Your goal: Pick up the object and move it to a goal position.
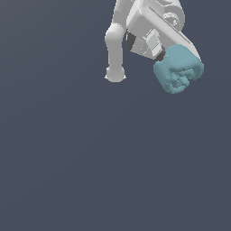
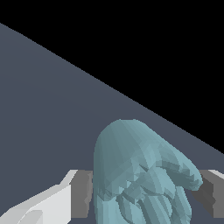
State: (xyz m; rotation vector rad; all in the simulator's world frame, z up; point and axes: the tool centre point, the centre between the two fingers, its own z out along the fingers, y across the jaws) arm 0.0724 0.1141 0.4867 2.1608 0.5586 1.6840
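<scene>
While the grey floor (image 1: 90,158) fills nearly all of the exterior view as one flat, unbroken plane, the white arm (image 1: 115,45) comes in from the top edge of that picture. One pale link hangs straight down and ends in a rounded, flared foot, and beside it, toward the exterior view's right, the boxy wrist and hand tilt down and toward that same side. At the low end of the hand sits the gripper (image 1: 168,57), almost wholly covered from this angle by the object (image 1: 178,69), a teal-blue, lumpy blob with a deep crease across its outer face. The blob shows no contact with the floor in this view and hangs at the hand's tip.

Only the wrist view shows how the blob is held. It looks along the hand, with the floor sloping away to a black background beyond its edge. Here the object (image 2: 140,175) bulges up large between the two fingers (image 2: 83,192), a grey pad pressed against each of its flanks, white finger bodies behind them. The jaws are clamped on the blob from both sides, and its ridged palm side faces the camera.
</scene>
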